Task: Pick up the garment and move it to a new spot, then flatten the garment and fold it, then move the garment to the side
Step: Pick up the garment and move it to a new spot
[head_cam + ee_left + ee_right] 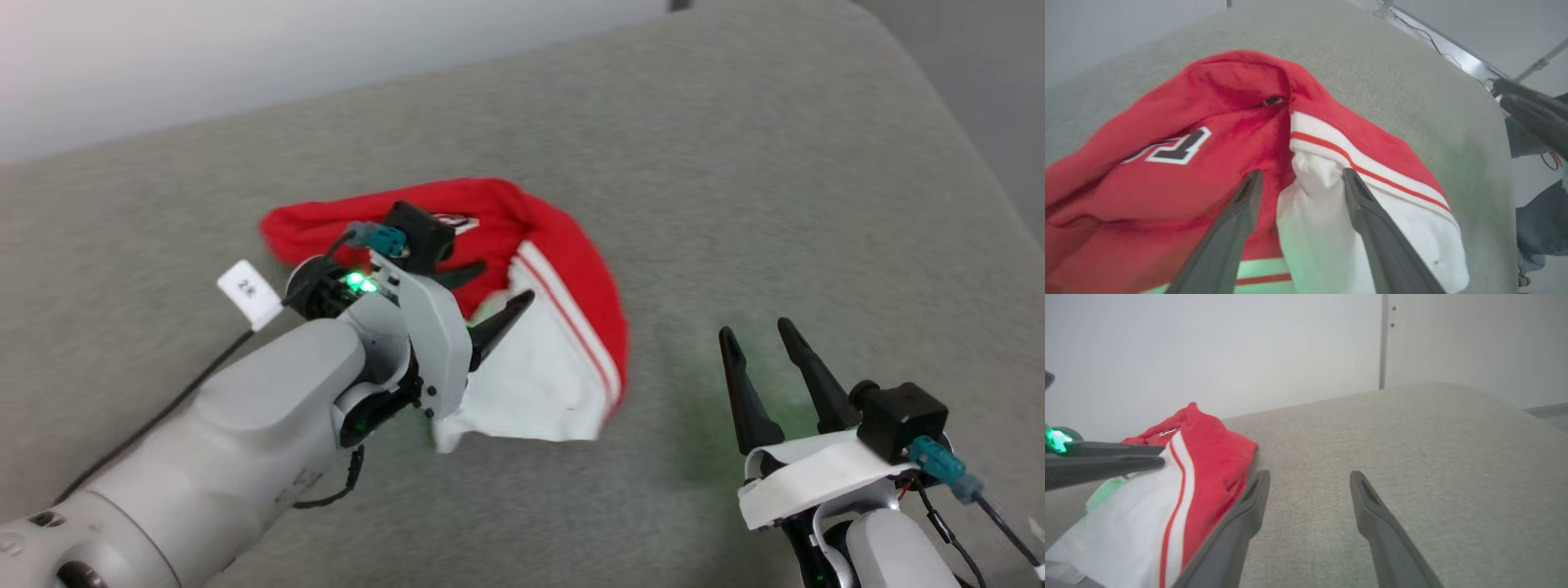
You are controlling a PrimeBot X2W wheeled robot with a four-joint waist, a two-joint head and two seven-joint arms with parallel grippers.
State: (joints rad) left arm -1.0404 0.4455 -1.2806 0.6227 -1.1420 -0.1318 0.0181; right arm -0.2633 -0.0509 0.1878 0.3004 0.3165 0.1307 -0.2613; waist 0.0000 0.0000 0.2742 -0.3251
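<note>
- Red-white fabric, soft & light by our guess: the garment (pixel 571 253) lay bunched on the grey cushion (pixel 816 163), under the left gripper (pixel 500 292).
- Left jaws stood apart astride a white fold (pixel 1314 204), nothing pinched; right gripper (pixel 758 333) jaws apart too, just beside the garment.
- We judged it limp, prob. saggy; best hold was the striped edge (pixel 1359 163) or corners.

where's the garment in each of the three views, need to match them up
head view: garment in the centre, beneath the left gripper.
left wrist view: garment across left and centre, behind that gripper's fingers.
right wrist view: garment at lower left.
shared landmark: its red-white stripe trim.
</note>
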